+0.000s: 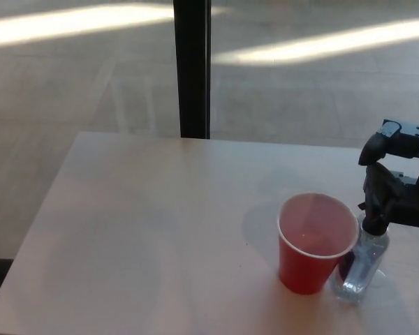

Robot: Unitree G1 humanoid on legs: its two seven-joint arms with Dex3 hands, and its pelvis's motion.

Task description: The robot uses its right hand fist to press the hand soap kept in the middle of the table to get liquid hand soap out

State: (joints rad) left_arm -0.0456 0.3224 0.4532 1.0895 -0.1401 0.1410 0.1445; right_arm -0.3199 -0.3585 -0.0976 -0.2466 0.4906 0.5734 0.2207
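A clear hand soap bottle (359, 265) with a black pump stands on the table (160, 230) toward the right. Touching its left side is a red plastic cup (314, 244), upright and empty-looking. My right hand (394, 185) comes in from the right edge and sits directly over the pump head, hiding it. Its black fingers are curled into a fist that holds nothing. My left hand does not show.
A dark vertical post (192, 70) stands behind the table's far edge. Beyond it lies grey floor with bright sun stripes. The table's left and far edges are in view.
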